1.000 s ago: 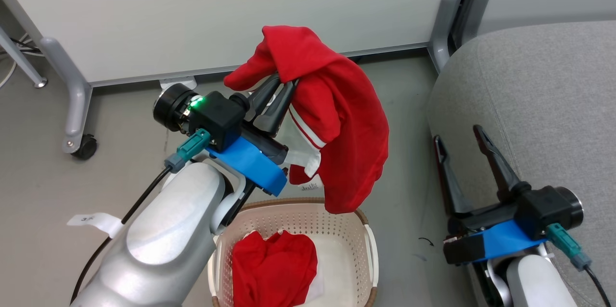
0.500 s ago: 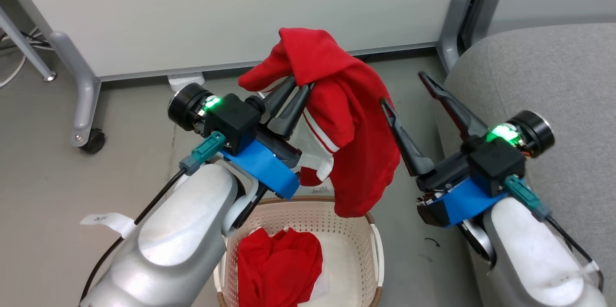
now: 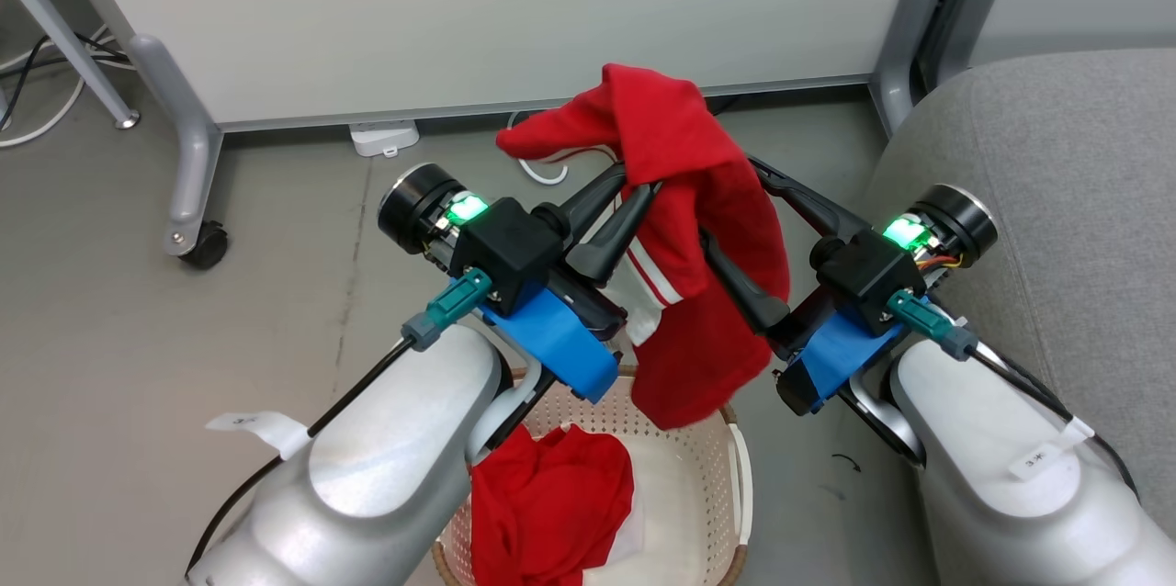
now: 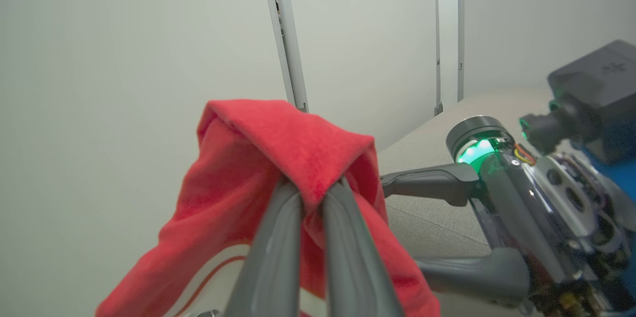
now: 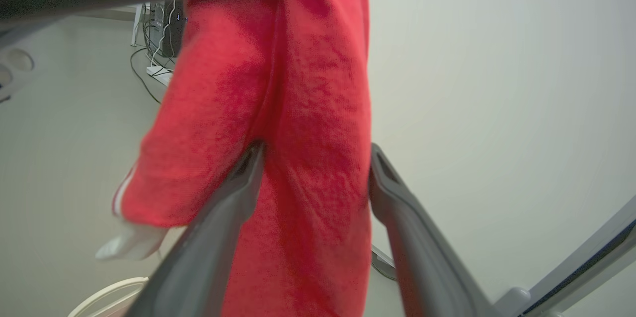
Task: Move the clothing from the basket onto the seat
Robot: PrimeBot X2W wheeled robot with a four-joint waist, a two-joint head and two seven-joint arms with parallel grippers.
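Now left tool clamps garment above basket; right tool straddles it, jaws apart. Close it squarely on garment before swinging to seat.

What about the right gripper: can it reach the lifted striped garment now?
Probably yes: the right gripper stands open with the striped garment between its fingers, hanging free from the left gripper.
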